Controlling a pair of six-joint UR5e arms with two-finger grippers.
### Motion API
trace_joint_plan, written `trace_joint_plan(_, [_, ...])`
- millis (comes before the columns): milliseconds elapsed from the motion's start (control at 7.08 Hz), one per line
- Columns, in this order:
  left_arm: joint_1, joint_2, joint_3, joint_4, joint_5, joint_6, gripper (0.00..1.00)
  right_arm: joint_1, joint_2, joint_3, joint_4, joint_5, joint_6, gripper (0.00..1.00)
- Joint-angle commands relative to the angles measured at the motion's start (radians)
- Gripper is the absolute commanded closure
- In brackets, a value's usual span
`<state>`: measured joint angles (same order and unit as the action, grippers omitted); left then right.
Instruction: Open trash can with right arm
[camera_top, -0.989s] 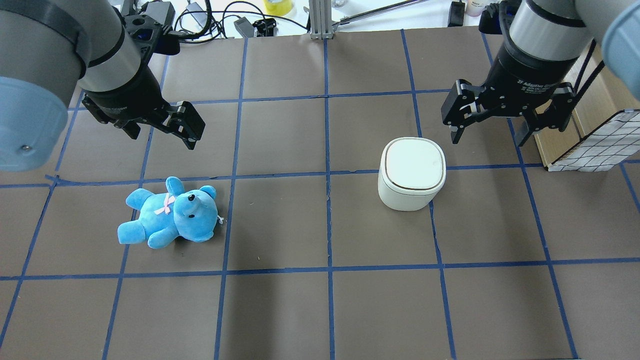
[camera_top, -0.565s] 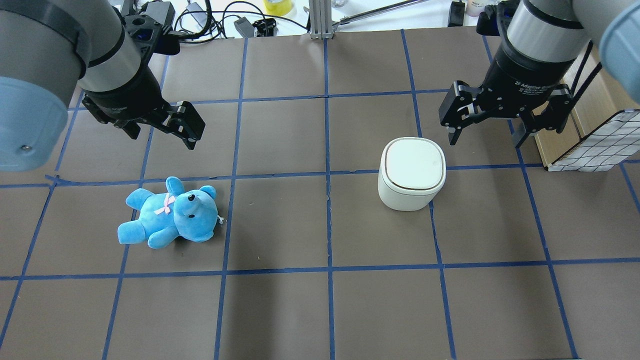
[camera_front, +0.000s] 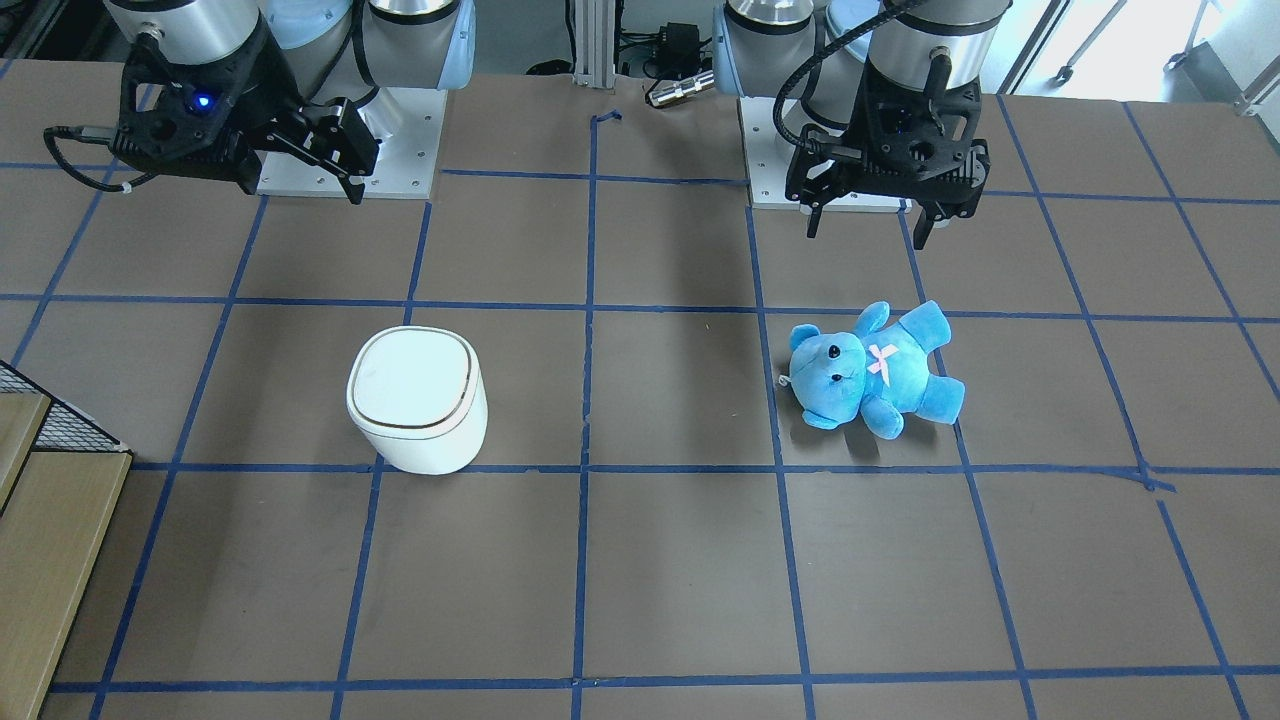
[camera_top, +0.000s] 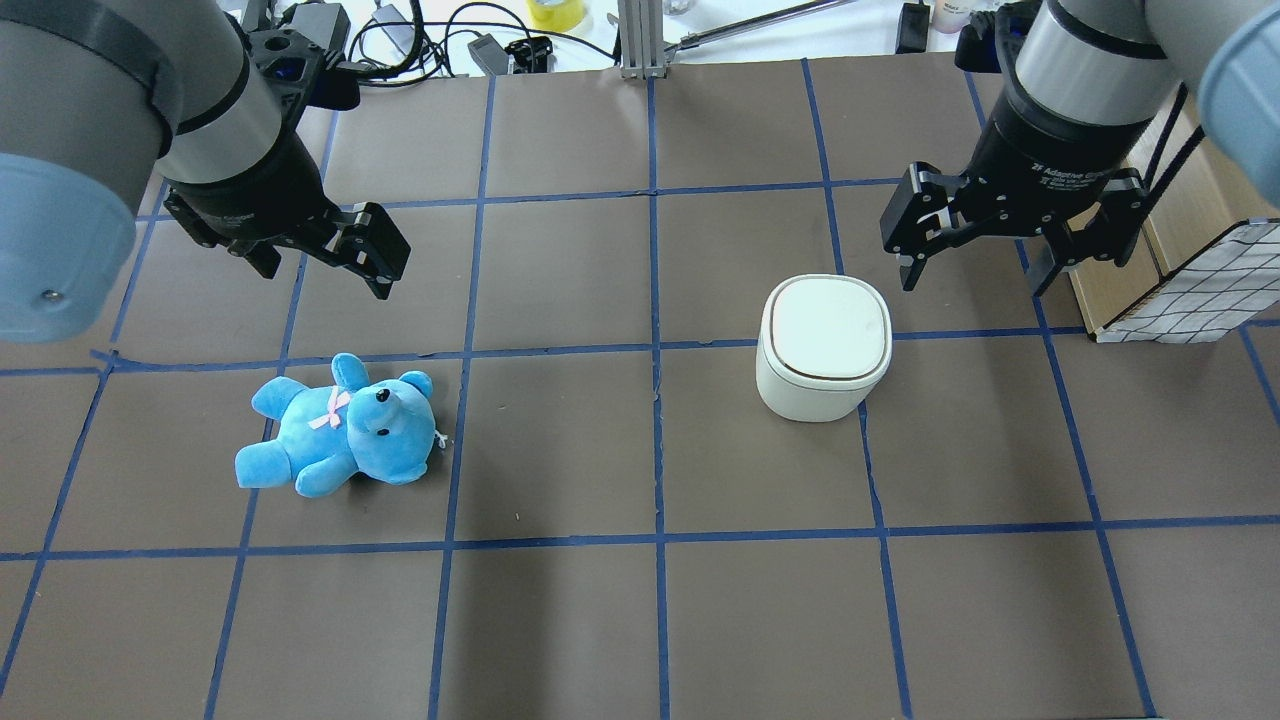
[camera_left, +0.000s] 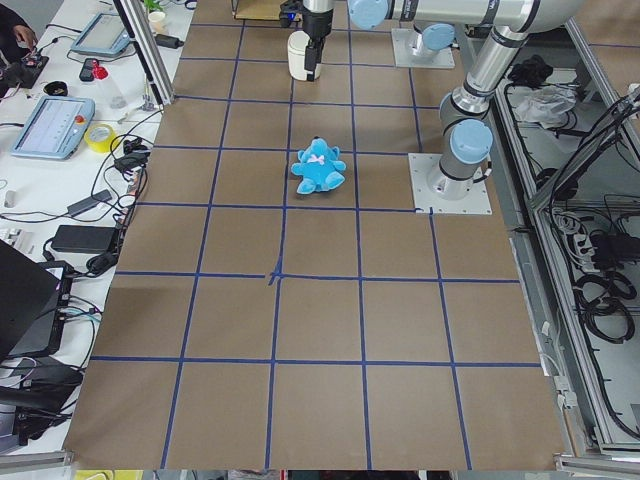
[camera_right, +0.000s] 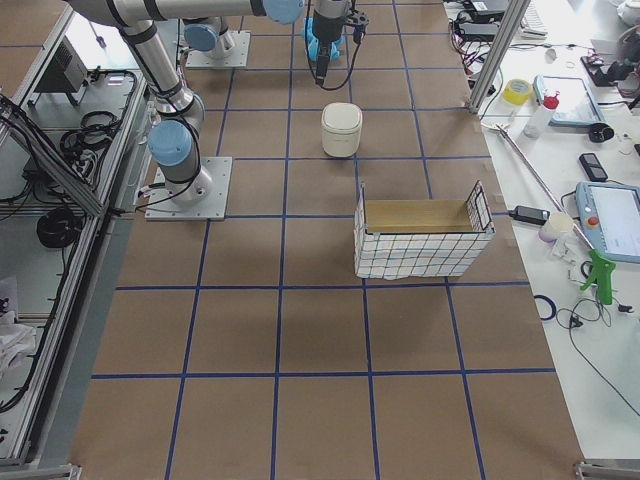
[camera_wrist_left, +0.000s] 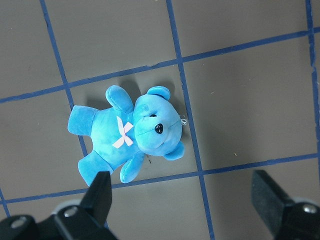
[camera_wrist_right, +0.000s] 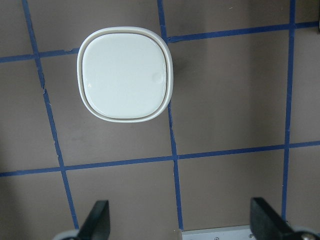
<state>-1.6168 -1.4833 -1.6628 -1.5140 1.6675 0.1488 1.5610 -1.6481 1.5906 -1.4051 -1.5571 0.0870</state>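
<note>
The white trash can (camera_top: 825, 345) stands upright with its lid closed; it also shows in the front view (camera_front: 417, 400) and in the right wrist view (camera_wrist_right: 125, 80). My right gripper (camera_top: 975, 282) is open and empty. It hovers above the table, beyond and to the right of the can and apart from it. In the right wrist view (camera_wrist_right: 181, 220) its two fingers frame the floor below the can. My left gripper (camera_top: 328, 280) is open and empty above the blue teddy bear (camera_top: 345, 430).
The blue teddy bear (camera_front: 870, 370) lies on its back on the left half, also in the left wrist view (camera_wrist_left: 130, 132). A wire-sided wooden crate (camera_top: 1190, 290) stands right of the right gripper. Cables (camera_top: 420, 40) lie along the far edge.
My right gripper has not moved and stays open. The left arm, the can and the bear have not moved.
</note>
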Motion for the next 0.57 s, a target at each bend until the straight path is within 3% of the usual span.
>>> trace_joint_plan(0, [0.000, 0.000, 0.000, 0.000, 0.000, 0.000, 0.00, 0.001, -0.001, 0.002, 0.000, -0.003, -0.001, 0.00])
trace_joint_plan(424, [0.000, 0.000, 0.000, 0.000, 0.000, 0.000, 0.00, -0.001, 0.001, 0.000, -0.006, 0.002, -0.001, 0.00])
